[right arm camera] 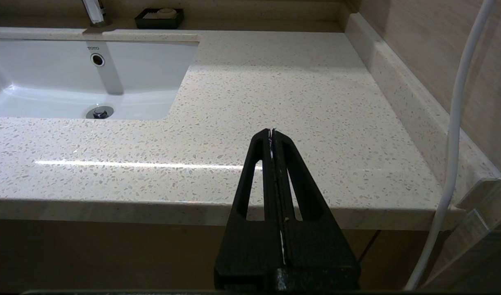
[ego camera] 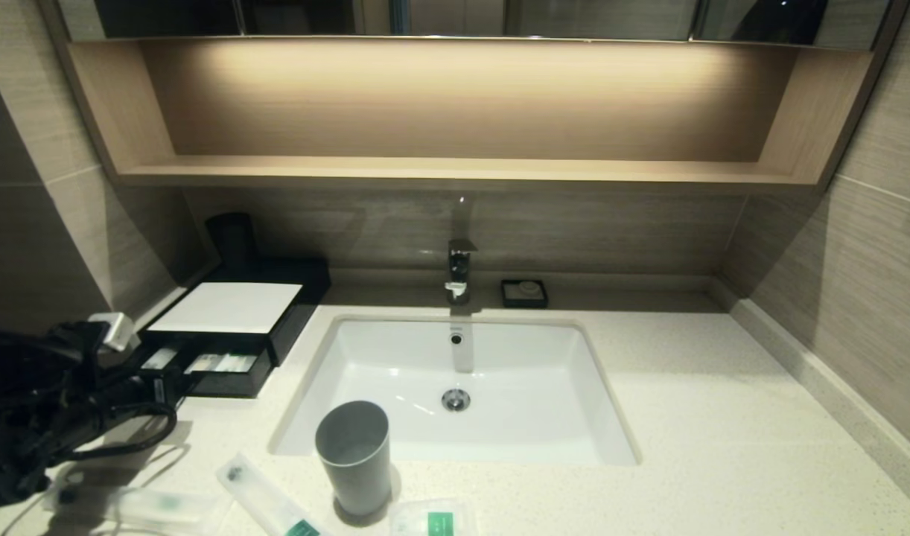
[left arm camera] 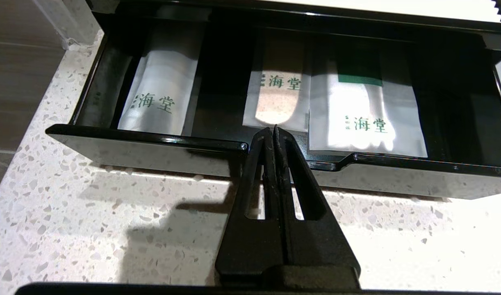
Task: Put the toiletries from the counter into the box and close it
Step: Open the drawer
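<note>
The left gripper (left arm camera: 274,128) is clenched, its two fingers pressed flat together with nothing between them. Its tips sit at the front lip of the box's (ego camera: 231,307) pulled-out drawer (left arm camera: 152,141), at the notch in the middle of that lip; actual contact cannot be told. Inside the drawer lie three white sachets (left arm camera: 275,98) with green print, their long axes running front to back.

The box stands at the back left corner of the worktop (ego camera: 723,417), left of the sink (ego camera: 455,387), drawer opening toward the front edge.

Three toiletries remain along the worktop's front edge: a long packet (ego camera: 150,506) at the front left, lying parallel to the edge; a second long packet (ego camera: 265,500) slanting toward the front edge, just left of a grey cup (ego camera: 353,455); and a small squarish packet (ego camera: 434,519) just right of the cup.

The right gripper (right arm camera: 272,132) is clamped shut and empty, parked off the worktop's front right edge.
</note>
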### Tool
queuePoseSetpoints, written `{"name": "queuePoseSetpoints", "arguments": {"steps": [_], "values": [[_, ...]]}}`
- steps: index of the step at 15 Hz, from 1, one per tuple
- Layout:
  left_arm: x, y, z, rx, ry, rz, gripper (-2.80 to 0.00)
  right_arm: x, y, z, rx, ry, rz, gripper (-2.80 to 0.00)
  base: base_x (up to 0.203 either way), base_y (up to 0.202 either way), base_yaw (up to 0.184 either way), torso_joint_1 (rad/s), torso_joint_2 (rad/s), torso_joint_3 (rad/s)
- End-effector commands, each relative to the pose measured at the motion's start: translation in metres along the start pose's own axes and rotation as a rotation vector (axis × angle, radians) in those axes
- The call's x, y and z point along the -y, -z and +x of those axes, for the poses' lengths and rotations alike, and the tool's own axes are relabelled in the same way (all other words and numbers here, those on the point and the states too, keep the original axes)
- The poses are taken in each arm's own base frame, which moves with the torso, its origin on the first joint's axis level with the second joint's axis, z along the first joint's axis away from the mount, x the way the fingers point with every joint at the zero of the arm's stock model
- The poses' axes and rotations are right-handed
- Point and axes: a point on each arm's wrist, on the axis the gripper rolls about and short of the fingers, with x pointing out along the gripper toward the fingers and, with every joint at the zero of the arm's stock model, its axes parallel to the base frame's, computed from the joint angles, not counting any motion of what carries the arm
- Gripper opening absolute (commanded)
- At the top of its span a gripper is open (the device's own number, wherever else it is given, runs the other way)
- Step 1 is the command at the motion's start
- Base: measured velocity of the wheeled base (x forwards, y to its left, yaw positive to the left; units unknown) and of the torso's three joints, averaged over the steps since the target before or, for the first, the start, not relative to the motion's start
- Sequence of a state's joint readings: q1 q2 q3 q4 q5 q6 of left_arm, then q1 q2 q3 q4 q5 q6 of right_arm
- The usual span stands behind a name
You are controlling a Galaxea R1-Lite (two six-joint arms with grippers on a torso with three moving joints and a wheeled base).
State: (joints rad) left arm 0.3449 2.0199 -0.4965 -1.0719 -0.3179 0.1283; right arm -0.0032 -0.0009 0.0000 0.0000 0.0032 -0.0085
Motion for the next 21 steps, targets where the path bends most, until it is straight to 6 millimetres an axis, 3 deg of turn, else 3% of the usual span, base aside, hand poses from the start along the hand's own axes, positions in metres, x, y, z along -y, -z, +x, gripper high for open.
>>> {"name": "queuePoseSetpoints", "arguments": {"steps": [1,21], "values": [[0.002,-0.006,-0.007,0.014,0.003,0.005,-2.80,0.000,0.000,0.000,-0.002,0.000,-0.001,-2.80,0.000,0.000,0.000,0.000,0.00,0.000],[0.007,-0.015,-0.030,-0.074,0.017,0.006,-2.80,0.000,0.000,0.000,-0.002,0.000,-0.001,-2.80,0.000,0.000,0.000,0.000,0.00,0.000]]}}
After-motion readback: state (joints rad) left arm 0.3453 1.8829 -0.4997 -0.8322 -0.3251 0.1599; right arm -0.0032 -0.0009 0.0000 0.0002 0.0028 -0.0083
